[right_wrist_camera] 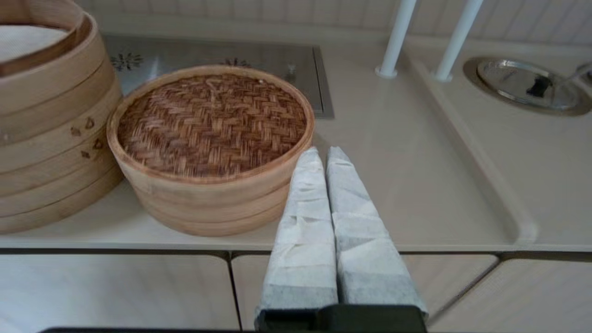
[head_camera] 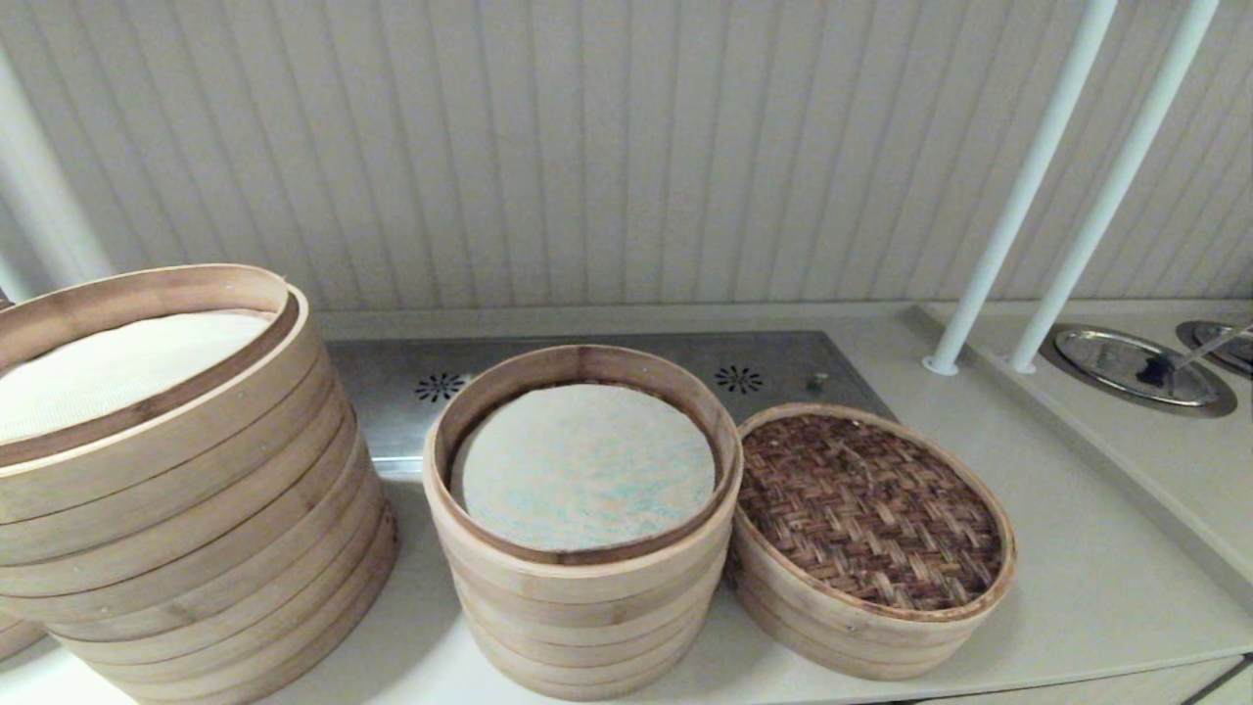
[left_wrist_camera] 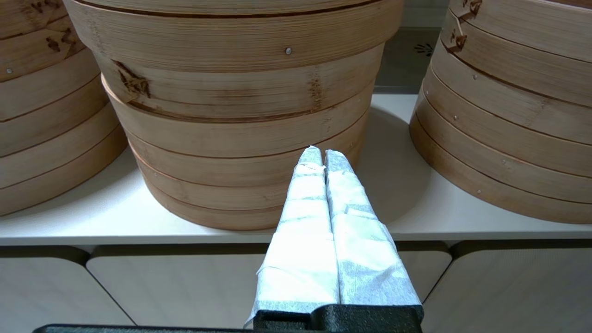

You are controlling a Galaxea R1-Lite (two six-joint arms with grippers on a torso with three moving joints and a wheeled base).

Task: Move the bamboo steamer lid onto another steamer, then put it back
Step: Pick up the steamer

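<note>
The bamboo steamer lid [head_camera: 871, 509], dark herringbone weave in a pale band, rests on a low pale steamer at the counter's right front; it also shows in the right wrist view [right_wrist_camera: 210, 122]. Touching its left side stands another steamer [head_camera: 578, 578], a mid-sized stack with an uncovered green-flecked liner [head_camera: 582, 470]. Neither gripper shows in the head view. My right gripper [right_wrist_camera: 325, 152] is shut and empty, hanging off the counter's front edge just right of the lid. My left gripper [left_wrist_camera: 322, 152] is shut and empty, in front of the counter edge, facing the side of a steamer stack [left_wrist_camera: 240, 115].
A much wider stack with a plain white liner [head_camera: 186, 548] fills the left. Behind lies a steel plate with vent holes [head_camera: 764, 362]. Two white poles [head_camera: 1018, 196] rise at the back right, beside recessed steel lids [head_camera: 1136, 367]. Bare counter [head_camera: 1096, 548] lies right of the lid.
</note>
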